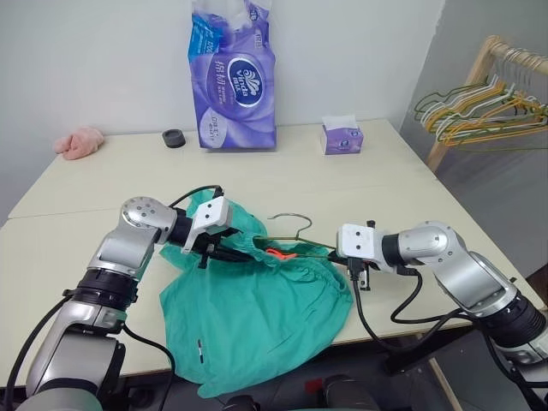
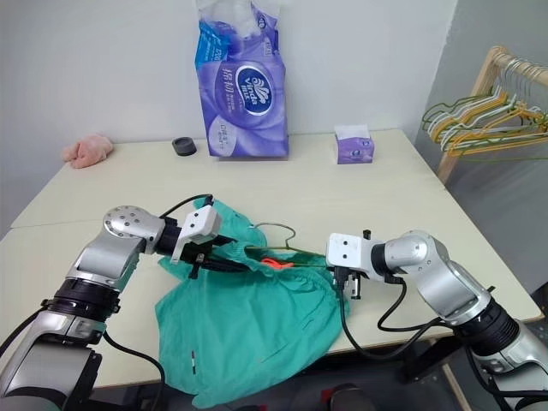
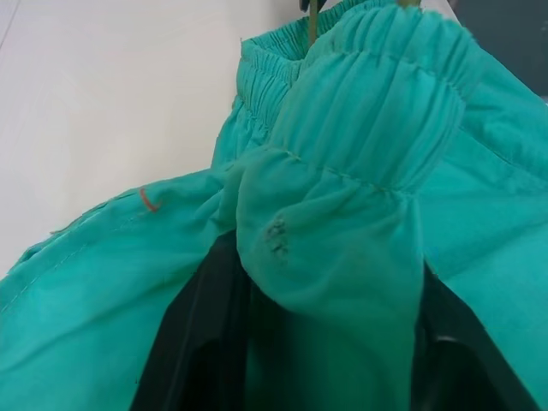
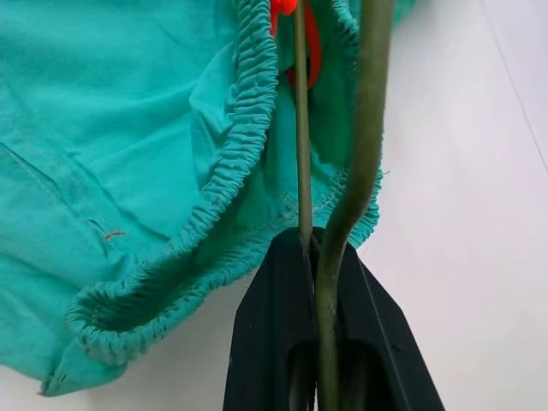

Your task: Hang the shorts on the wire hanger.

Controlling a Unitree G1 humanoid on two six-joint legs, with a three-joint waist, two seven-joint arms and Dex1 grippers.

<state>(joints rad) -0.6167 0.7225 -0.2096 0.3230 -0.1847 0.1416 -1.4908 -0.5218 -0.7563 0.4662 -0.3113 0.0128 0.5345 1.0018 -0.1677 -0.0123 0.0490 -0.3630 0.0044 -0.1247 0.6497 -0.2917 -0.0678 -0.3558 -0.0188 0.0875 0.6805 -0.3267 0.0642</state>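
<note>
The right tool (image 4: 318, 257) is closed on the wire hanger (image 4: 301, 128), whose wire goes inside the waistband of the shorts (image 1: 257, 317). The left tool (image 3: 330, 342) is closing on a fold of the gathered waistband between its fingers. The shorts lie near the front edge of the counter (image 1: 385, 184) and hang over it

You can read little here: the purple tissue pack (image 1: 232, 81) carries a round logo that reads "Vinda". Nothing else is legible.
</note>
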